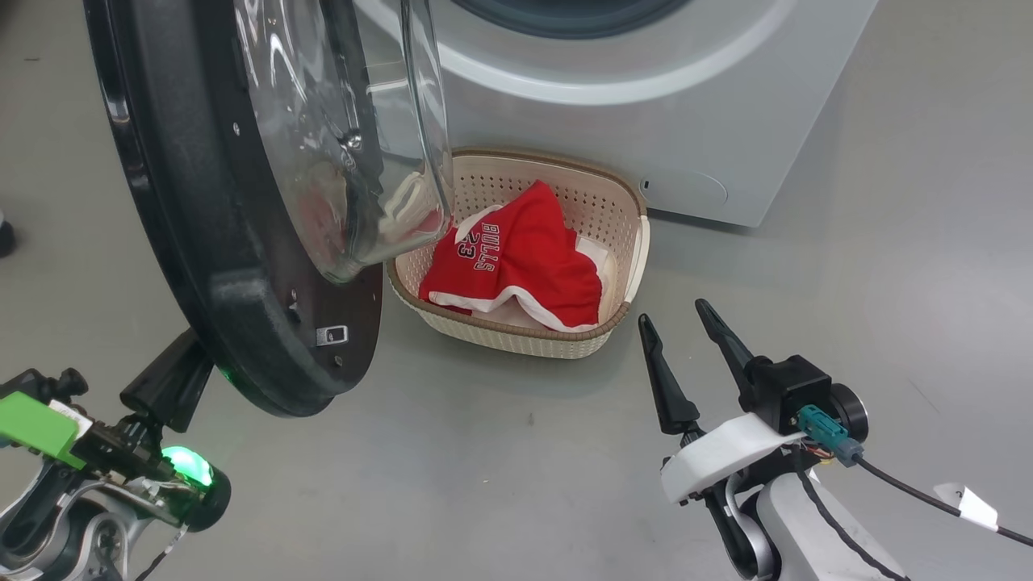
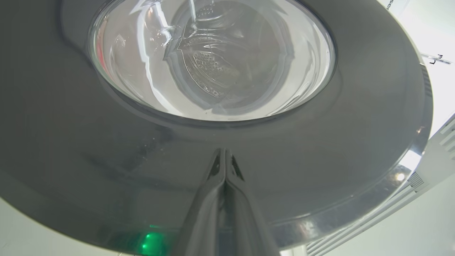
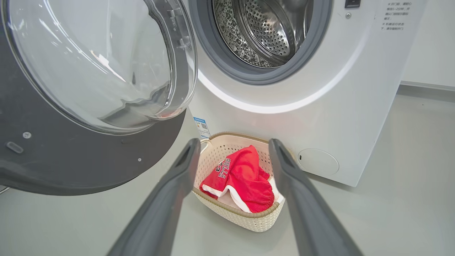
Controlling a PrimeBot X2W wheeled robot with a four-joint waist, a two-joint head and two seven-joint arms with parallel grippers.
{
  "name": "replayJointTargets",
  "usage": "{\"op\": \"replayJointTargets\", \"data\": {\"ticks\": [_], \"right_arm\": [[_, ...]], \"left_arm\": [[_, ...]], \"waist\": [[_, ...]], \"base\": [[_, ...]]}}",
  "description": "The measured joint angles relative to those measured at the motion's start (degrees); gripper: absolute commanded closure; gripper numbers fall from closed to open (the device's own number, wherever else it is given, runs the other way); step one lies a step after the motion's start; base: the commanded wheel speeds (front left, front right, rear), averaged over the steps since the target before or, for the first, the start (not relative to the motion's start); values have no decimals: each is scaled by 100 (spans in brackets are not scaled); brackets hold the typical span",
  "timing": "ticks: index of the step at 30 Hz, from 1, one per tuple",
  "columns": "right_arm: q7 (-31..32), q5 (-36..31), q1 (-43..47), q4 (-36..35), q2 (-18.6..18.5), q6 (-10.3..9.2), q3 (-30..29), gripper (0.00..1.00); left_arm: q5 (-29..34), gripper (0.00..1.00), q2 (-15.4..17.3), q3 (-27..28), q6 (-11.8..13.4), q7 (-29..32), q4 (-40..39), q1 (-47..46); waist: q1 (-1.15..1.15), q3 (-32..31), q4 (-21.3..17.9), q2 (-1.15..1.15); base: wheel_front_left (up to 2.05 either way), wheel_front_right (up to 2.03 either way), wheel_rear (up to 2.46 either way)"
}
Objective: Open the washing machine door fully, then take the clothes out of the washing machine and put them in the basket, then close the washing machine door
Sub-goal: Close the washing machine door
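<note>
Fingers of my left gripper [image 2: 224, 156] sit closest to me, jaws clenched tight together on nothing. Their tips are right at the glossy outer face of the washing machine door [image 1: 177, 202]; whether they press on it I cannot tell. My right gripper [image 1: 672, 313] hangs over the floor [image 1: 484, 468] at the lower right, jaws released and spread wide, pointing toward the basket [image 1: 524, 343]. The door stands open on my left, its glass bowl bulging over the basket's left end. The basket stands on the floor just in front of the washing machine [image 1: 686, 105]. The clothes [image 1: 524, 258] lie inside it, a red BULLS 23 jersey on top of white fabric. Beyond, the grey gasket [image 3: 256, 75] rings the steel drum [image 3: 270, 35], and a small blue sticker [image 3: 201, 126] shows low on the machine's front.
</note>
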Motion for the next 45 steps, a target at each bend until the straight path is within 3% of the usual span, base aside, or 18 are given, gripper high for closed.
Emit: {"op": "replayJointTargets", "data": {"ticks": [25,45], "right_arm": [[0,59,-68,-40,0,-11,87,0],[0,283,-164,-419,0,-216,111,0]], "left_arm": [[-208,100,0,-185,277,304,-248,-6],[-53,100,4,-225,383,116,-415,-214]], "waist": [[0,72,-679,0],[0,320,-1730,0]], "base": [[0,0,0],[0,0,0]]}}
